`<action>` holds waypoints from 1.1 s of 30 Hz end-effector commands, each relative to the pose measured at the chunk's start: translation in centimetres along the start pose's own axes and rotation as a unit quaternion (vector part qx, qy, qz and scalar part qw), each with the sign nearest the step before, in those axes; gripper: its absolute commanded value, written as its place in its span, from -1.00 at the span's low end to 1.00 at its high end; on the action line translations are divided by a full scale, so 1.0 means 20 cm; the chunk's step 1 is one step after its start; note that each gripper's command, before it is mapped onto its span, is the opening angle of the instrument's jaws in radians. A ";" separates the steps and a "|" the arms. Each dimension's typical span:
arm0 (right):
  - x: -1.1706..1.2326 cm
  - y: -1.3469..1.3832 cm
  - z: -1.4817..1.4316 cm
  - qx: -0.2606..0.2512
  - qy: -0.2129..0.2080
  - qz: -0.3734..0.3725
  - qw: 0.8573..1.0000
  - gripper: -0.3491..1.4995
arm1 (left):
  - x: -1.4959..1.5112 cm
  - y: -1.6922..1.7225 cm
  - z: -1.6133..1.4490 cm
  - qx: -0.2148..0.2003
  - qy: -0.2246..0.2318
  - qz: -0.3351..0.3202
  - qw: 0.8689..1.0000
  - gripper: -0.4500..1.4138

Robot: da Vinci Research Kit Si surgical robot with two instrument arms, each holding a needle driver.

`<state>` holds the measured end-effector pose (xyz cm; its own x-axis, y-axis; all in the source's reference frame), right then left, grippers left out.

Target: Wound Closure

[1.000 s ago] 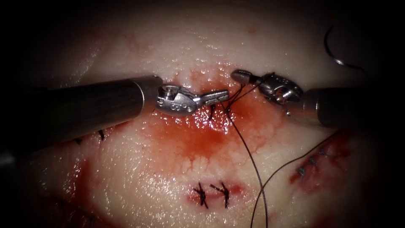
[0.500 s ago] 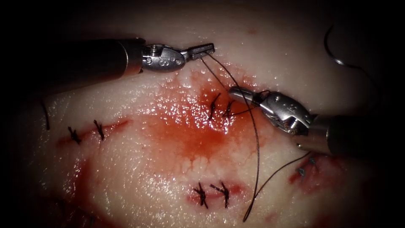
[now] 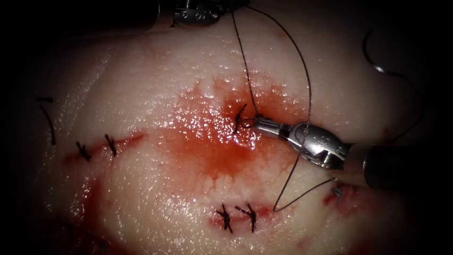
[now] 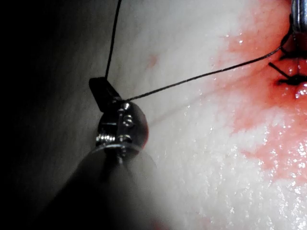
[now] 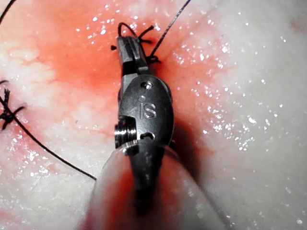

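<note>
The cut (image 3: pixel 245 123) sits mid-frame in the tissue (image 3: pixel 155 85), already carrying one stitch (image 3: pixel 238 119) with a knot (image 3: pixel 257 120) forming beside it, so it's partly closed I'd say. The right tool (image 3: pixel 258 123) is clamped on thread (image 3: pixel 243 56) at that knot. The left tool (image 4: pixel 103 91), top of frame, grips the strand. The needle (image 3: pixel 370 54) lies loose upper right.

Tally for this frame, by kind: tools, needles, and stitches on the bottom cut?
Tools: 2. The left hand and the right hand are both shut on the thread.
Needles: 1. The needle lies free on the tissue, right of the cut.
Bottom stitches: 2.
Total: 5.
</note>
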<state>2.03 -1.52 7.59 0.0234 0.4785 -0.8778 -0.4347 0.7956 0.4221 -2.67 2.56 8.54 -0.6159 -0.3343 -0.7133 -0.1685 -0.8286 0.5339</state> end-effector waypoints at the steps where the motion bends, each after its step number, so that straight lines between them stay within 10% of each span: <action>1: -0.005 -0.004 0.002 0.003 0.000 -0.003 1.000 -1.00 | -0.002 -0.002 0.005 0.004 -0.003 0.003 1.000 -1.00; 33: -0.014 -0.023 -0.004 0.034 -0.019 -0.030 0.999 -1.00 | -0.043 -0.045 0.045 0.128 -0.118 0.122 0.977 -1.00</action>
<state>2.08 -1.99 7.55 0.0831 0.4387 -0.8948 -0.3715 0.8468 0.3807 -2.63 3.95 9.06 -0.8212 -0.3692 -0.4351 -0.1578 -0.5858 0.7949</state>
